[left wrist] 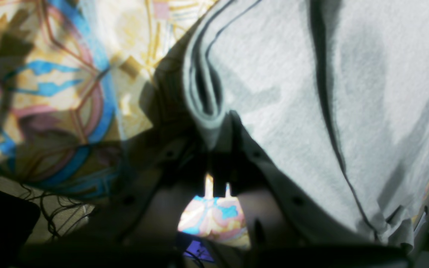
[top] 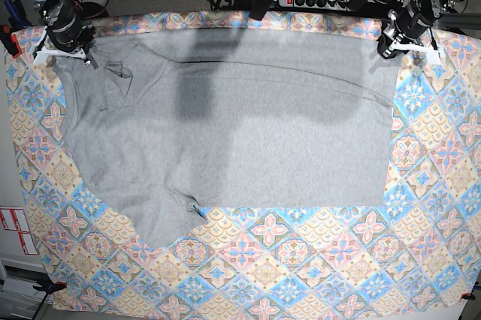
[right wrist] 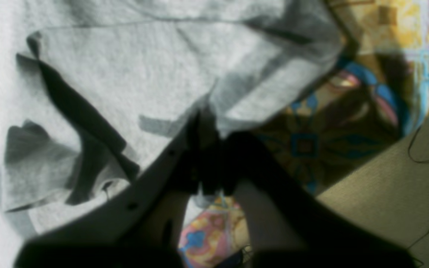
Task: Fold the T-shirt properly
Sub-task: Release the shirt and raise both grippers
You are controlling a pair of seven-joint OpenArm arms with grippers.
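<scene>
I see the T-shirt (top: 225, 125) spread plain side up across the patterned tablecloth (top: 301, 260), its long axis running side to side between my two grippers. The straight hem end points toward the left gripper (top: 392, 43), at the far corner on the base view's right; the sleeve end points toward the right gripper (top: 71, 53), at the far corner on the base view's left. One sleeve sticks out toward the near edge of the table, on the right gripper's side.

In the left wrist view my left gripper (left wrist: 218, 149) has its fingers squeezed together on a rolled edge of the grey cloth (left wrist: 311, 93), which spreads away beyond the fingertips and to one side. In the right wrist view the right gripper (right wrist: 209, 149) is likewise pinched closed on a bunched corner of the cloth (right wrist: 125, 74), with folds and wrinkles lying just past its fingertips. Both pinched corners sit at the shirt's far edge.
</scene>
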